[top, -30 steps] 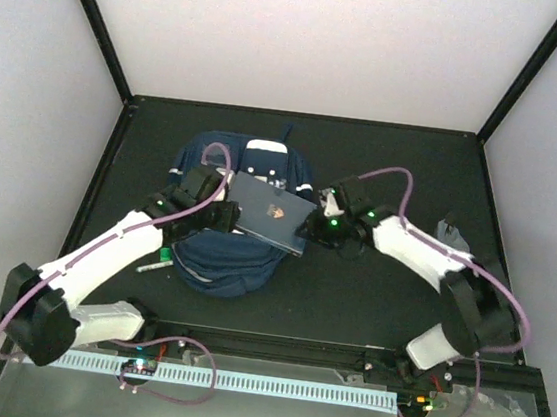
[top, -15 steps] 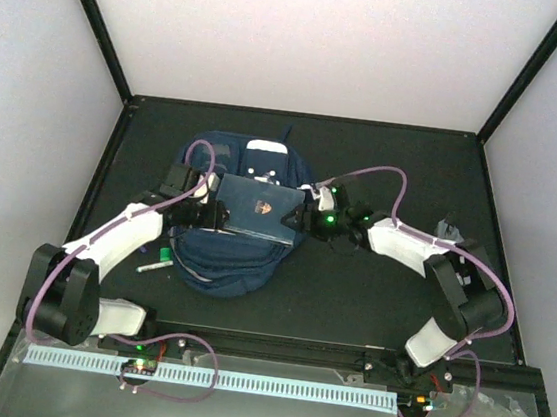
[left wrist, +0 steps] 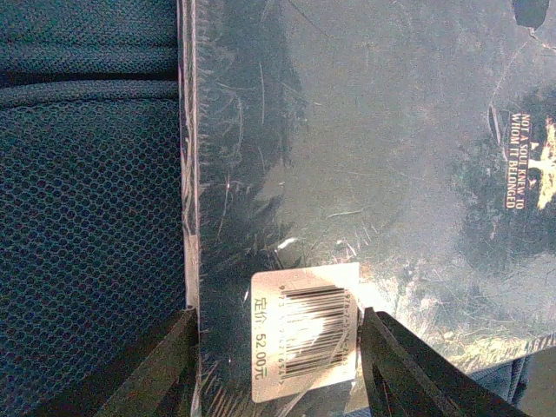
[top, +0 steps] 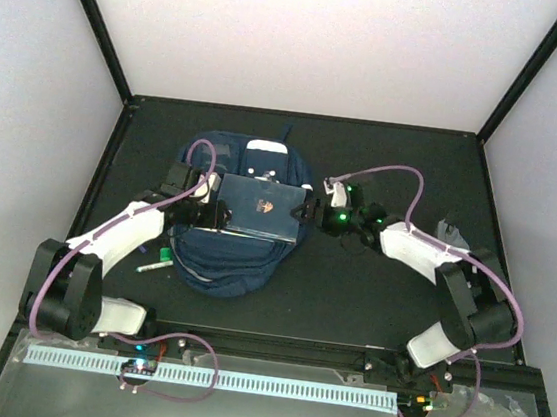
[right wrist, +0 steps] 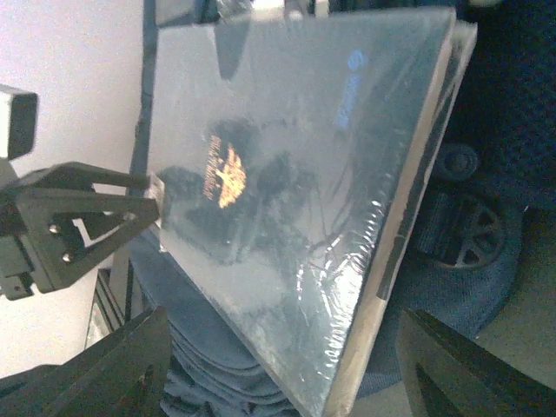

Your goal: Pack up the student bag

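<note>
The student bag (top: 221,267) lies flat on the black counter (top: 370,289), a bit left of the middle, in front of the left arm. A dark blue book (top: 258,208) in shiny wrap now rests across the top of the bag.

1 second ago the book was slanted. 1 corner poked out past the bag to the right, and both arms had hold of it, 1 at each end. Since then it has been turned straight and moved left, so all of it is over the bag.

The big change is on the right. The right end effector (top: 310,212) has let go. Its 2 fingers now stand wide apart with nothing in them, just beside the right edge of the book.

The left end effector (top: 218,212) is at the book's left edge. Its fingers are about half way apart. In its own camera, 1 finger sits off the edge and 1 sits over the cover. I think it is gripping the book, but the view is too close to be sure.

So the book has been set down on the bag and left to 1 arm. No part of it is tucked inside, so the packing is not done. The left arm looks to have the job of sliding it in, and the right arm is free to help open the bag
</note>
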{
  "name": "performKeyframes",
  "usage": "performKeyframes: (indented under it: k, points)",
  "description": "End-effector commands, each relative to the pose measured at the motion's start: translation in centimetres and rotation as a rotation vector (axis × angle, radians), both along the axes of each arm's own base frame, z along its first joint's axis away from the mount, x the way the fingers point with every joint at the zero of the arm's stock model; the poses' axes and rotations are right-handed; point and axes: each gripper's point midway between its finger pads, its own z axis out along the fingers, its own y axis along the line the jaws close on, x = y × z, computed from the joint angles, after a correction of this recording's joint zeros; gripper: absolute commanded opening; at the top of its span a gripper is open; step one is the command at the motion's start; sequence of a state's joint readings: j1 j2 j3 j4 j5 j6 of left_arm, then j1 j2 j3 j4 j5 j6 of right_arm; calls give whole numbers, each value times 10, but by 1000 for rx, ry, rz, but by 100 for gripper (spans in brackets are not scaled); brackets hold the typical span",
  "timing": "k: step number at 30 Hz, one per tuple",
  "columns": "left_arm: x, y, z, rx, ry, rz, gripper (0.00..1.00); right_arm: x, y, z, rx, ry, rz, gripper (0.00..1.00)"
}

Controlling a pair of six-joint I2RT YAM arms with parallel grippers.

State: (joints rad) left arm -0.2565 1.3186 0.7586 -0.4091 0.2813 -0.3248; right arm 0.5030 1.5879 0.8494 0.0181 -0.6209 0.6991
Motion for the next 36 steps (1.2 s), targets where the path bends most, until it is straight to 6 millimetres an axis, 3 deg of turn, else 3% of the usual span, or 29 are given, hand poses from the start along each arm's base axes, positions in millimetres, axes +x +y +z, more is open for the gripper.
performKeyframes:
  k: [1,11,16,24,29,32,36]
  points:
    - [7,-7,8,-27,-30,-26,52,6,-12,18,-32,-114,-35,75]
    - [8,-7,14,-37,-38,-23,52,11,0,-10,36,-37,1,71]
    - [6,-8,14,-50,-35,-24,52,10,14,-12,127,-6,56,66]
    - [4,-11,13,-68,-31,-30,52,-2,27,8,277,-12,148,52]
    - [3,-17,17,-100,-33,-45,52,-8,30,24,346,-34,181,31]
    - [1,-26,27,-156,-53,-76,52,-13,30,36,380,-48,197,14]
    - [-4,-30,57,-194,-121,-107,55,-19,24,54,369,-76,193,8]
